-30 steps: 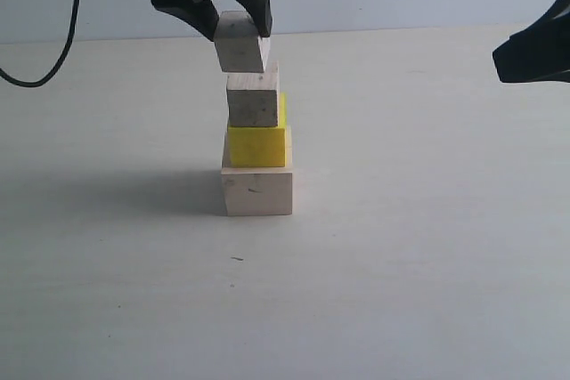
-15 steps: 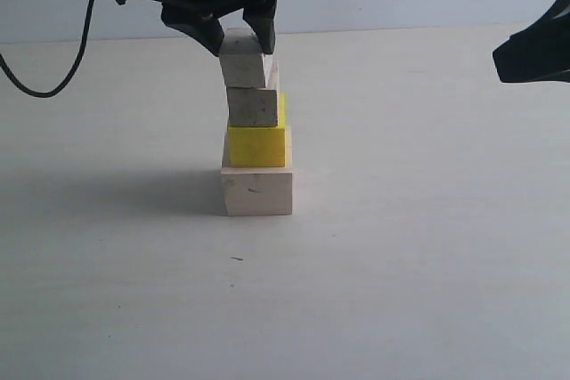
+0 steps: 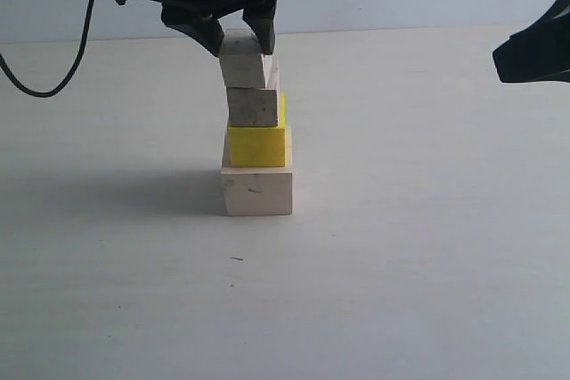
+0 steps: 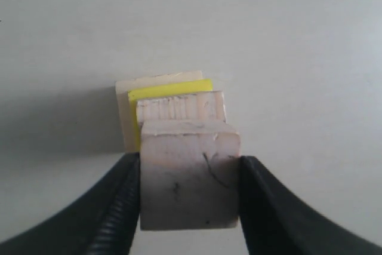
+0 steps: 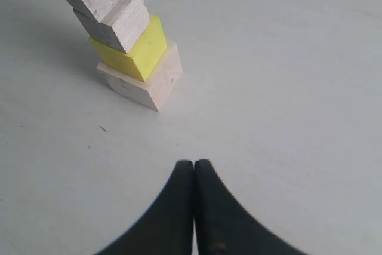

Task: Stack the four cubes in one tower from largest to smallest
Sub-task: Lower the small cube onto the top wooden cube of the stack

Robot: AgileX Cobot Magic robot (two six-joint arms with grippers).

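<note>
White tabletop (image 3: 401,264); tower (image 3: 256,144): pale wood, yellow, two greyish tiers.

Four cubes in all. By kind: one large pale unpainted wooden cube (image 3: 257,191); one medium bright yellow cube (image 3: 256,146); two small pale greyish wooden cubes, namely the upper small cube (image 3: 241,60) and the lower small cube (image 3: 252,106). Three of bare wood, then, against one painted. Two black robot grippers: the left gripper (image 3: 239,42), the right gripper (image 5: 194,168). One thin black cable (image 3: 43,94). One plain white tabletop (image 3: 427,246).
</note>
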